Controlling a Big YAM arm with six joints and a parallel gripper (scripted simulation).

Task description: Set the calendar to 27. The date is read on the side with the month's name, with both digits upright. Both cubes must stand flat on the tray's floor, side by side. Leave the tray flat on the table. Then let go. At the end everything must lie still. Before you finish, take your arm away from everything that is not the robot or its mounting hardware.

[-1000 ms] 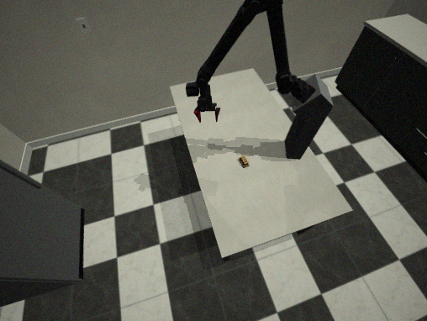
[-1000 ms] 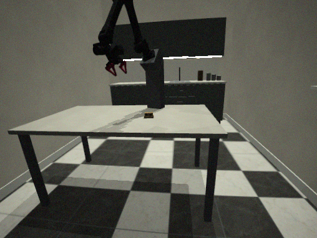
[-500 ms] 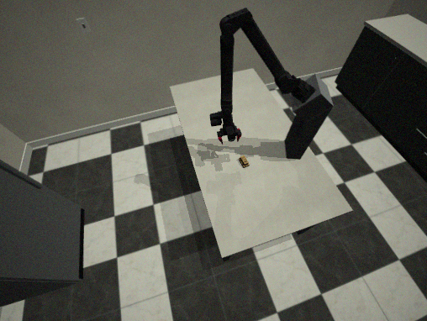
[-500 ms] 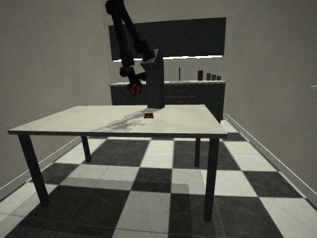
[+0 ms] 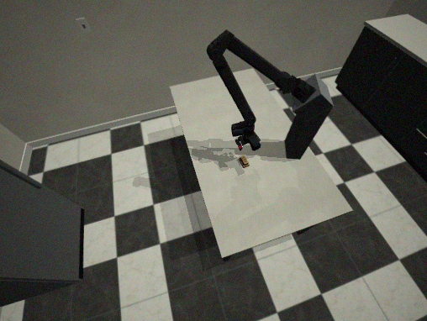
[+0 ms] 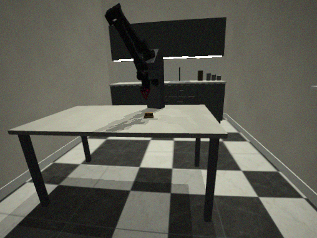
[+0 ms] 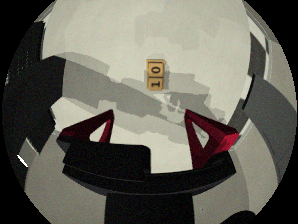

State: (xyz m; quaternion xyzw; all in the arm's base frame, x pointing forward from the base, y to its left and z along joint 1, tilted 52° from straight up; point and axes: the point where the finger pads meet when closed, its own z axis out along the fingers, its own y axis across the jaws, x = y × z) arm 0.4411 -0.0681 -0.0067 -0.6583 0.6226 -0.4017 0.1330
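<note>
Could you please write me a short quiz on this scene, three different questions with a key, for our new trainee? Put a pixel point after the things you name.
1. Multiple choice: In the wrist view, which digits show on the tops of the two wooden cubes (image 7: 156, 76)?
A) 2 and 7
B) 1 and 0
C) 3 and 5

2. True or false: The gripper (image 5: 244, 146) (image 6: 145, 97) (image 7: 149, 113) is holding one of the cubes.

3. Fill in the blank: In the wrist view, the triangular fingers on either side of the gap are coloured ____.

Key: 1. B; 2. False; 3. red
</note>
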